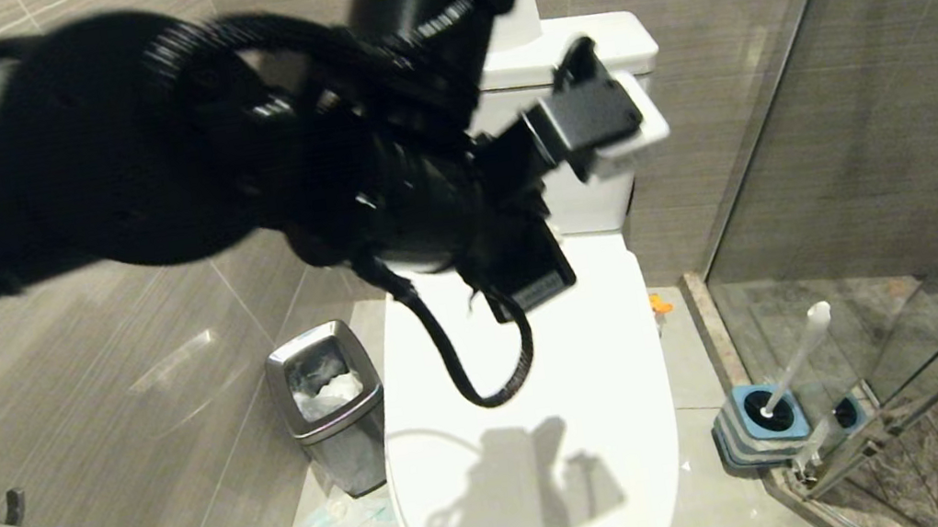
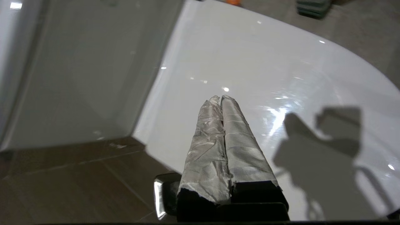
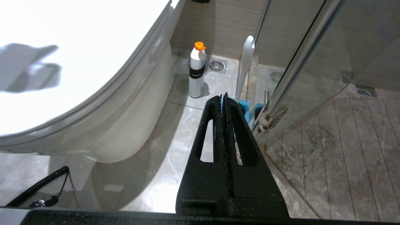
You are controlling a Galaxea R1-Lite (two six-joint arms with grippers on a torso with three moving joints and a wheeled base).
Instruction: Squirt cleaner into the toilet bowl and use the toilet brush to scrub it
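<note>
My left gripper [image 2: 221, 99] is pressed together, its two tape-wrapped fingers [image 2: 240, 140] lying flush against each other with nothing between them; it holds nothing and touches nothing that I can see, hanging in the air above the closed white lid of the toilet bowl [image 2: 250, 62], its shadow thrown on the glossy lid beside it. From the head camera my left arm [image 1: 135, 146] sweeps in from the left and fills the upper part of the view in front of the tank [image 1: 586, 51]; the fingertips themselves I cannot pick out there. My right gripper [image 3: 223, 100] is likewise closed, its black fingers [image 3: 212, 140] meeting along their toothed edges, empty; it hangs low beside the toilet bowl [image 3: 93, 93], over the marble floor [image 3: 175, 162], touching nothing.

The toilet bowl [image 1: 551, 437] stands straight ahead with its lid down, so I see no water. The toilet brush [image 1: 803, 348] sits in its blue-topped holder [image 1: 759, 429] on the floor to the right of the bowl, right against the glass shower door [image 1: 879, 146]; its pale handle leans up and away, the rounded tip free. A white bottle with an orange cap [image 3: 197, 68] stands upright on the floor between the bowl's side and the brush [image 3: 247, 62]. A small steel waste bin [image 1: 330, 405] stands on the bowl's left, against the wall, with crumpled paper inside.
</note>
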